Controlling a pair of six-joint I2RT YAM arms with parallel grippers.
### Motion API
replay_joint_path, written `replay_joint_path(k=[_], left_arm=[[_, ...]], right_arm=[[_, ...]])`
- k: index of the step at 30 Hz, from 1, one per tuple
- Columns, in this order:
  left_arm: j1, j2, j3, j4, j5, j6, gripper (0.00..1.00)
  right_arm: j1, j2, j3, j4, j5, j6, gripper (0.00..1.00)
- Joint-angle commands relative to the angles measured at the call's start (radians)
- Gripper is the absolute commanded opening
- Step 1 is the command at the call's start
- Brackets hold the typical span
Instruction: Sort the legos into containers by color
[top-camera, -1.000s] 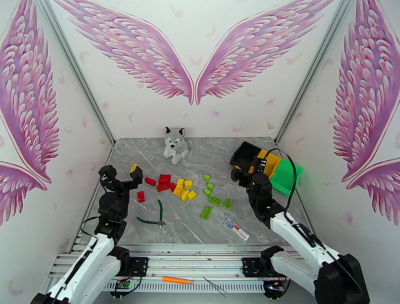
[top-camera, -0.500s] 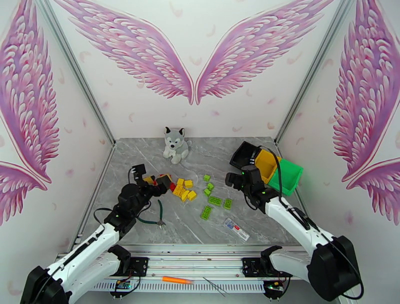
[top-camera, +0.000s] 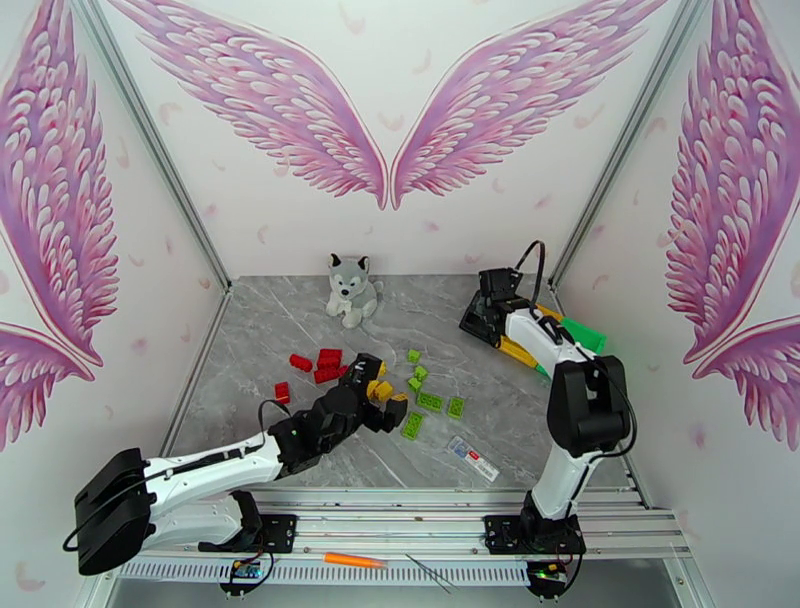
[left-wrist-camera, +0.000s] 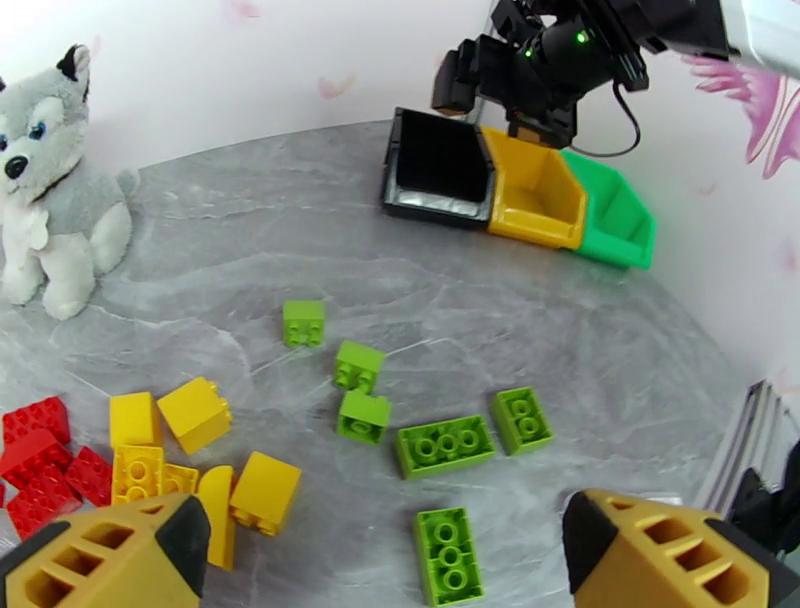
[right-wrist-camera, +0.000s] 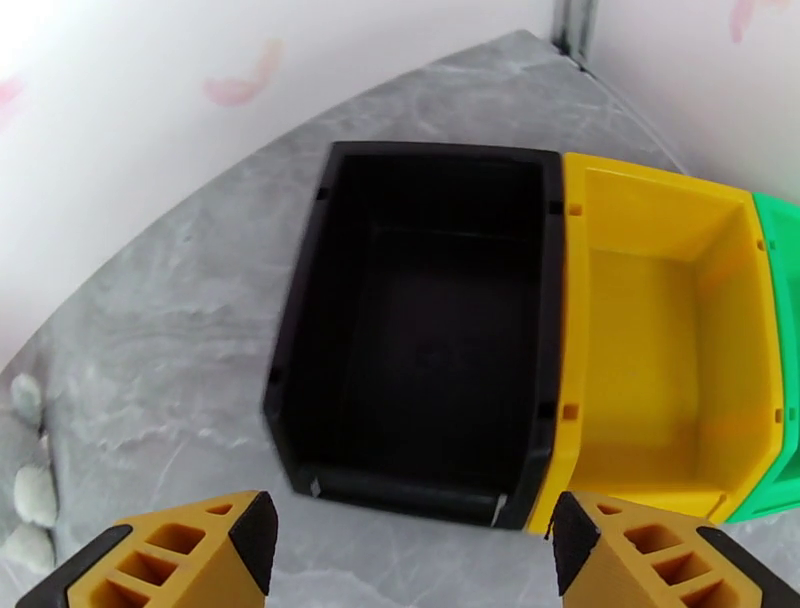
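Note:
Red legos (top-camera: 320, 365), yellow legos (left-wrist-camera: 195, 412) and light green legos (left-wrist-camera: 445, 445) lie loose in the middle of the table. My left gripper (top-camera: 385, 400) hangs low over the yellow and green ones. Its jaws are open, with a long green brick (left-wrist-camera: 450, 555) on the table between the fingertips (left-wrist-camera: 660, 550). At the back right stand the containers in a row: black (right-wrist-camera: 440, 153), yellow (right-wrist-camera: 655, 180) and green (right-wrist-camera: 780, 215). The black and yellow ones are empty. My right gripper (top-camera: 490, 290) hovers over the black bin's near side, open and holding nothing.
A plush husky (top-camera: 350, 290) sits at the back centre. A small flat packet (top-camera: 472, 458) lies near the front right. An orange tool (top-camera: 355, 560) rests on the front rail. Walls close in the table on three sides.
My left arm swung from the table's left edge across to the yellow and green bricks. My right arm moved from just in front of the bins to above the black bin.

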Motion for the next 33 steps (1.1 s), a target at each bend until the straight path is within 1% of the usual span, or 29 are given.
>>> replay_joint_path(k=[1, 7, 11, 14, 16, 20, 24, 27, 29, 33], left_arm=[[-0.018, 0.042, 0.06, -0.02, -0.133, 0.083, 0.99], [-0.042, 0.097, 0.098, -0.026, -0.174, 0.141, 0.99], [-0.072, 0.11, 0.117, -0.037, -0.22, 0.184, 0.99], [-0.079, 0.106, 0.119, -0.038, -0.227, 0.193, 0.99], [-0.077, 0.102, 0.119, -0.043, -0.232, 0.194, 0.99], [-0.077, 0.084, 0.116, -0.051, -0.237, 0.194, 0.99], [-0.079, 0.054, 0.108, -0.061, -0.25, 0.186, 0.99], [-0.078, 0.03, 0.105, -0.071, -0.261, 0.181, 0.99], [-0.079, 0.014, 0.1, -0.07, -0.266, 0.18, 0.99], [-0.078, -0.01, 0.094, -0.071, -0.27, 0.184, 0.99]], right_arm=[[-0.054, 0.056, 0.075, -0.104, 0.03, 0.024, 0.76], [-0.067, 0.148, 0.156, -0.112, 0.022, -0.012, 0.71], [-0.066, 0.211, 0.183, -0.099, -0.01, 0.007, 0.66], [-0.067, 0.253, 0.202, -0.1, -0.021, 0.023, 0.61], [-0.066, 0.277, 0.214, -0.107, -0.025, 0.032, 0.57], [-0.067, 0.282, 0.225, -0.123, -0.042, 0.04, 0.43], [-0.056, 0.253, 0.184, -0.104, -0.086, 0.054, 0.24], [-0.028, 0.226, 0.15, -0.101, -0.102, 0.061, 0.12], [-0.006, 0.207, 0.125, -0.099, -0.112, 0.076, 0.07], [0.053, 0.177, 0.088, -0.092, -0.153, 0.132, 0.0]])
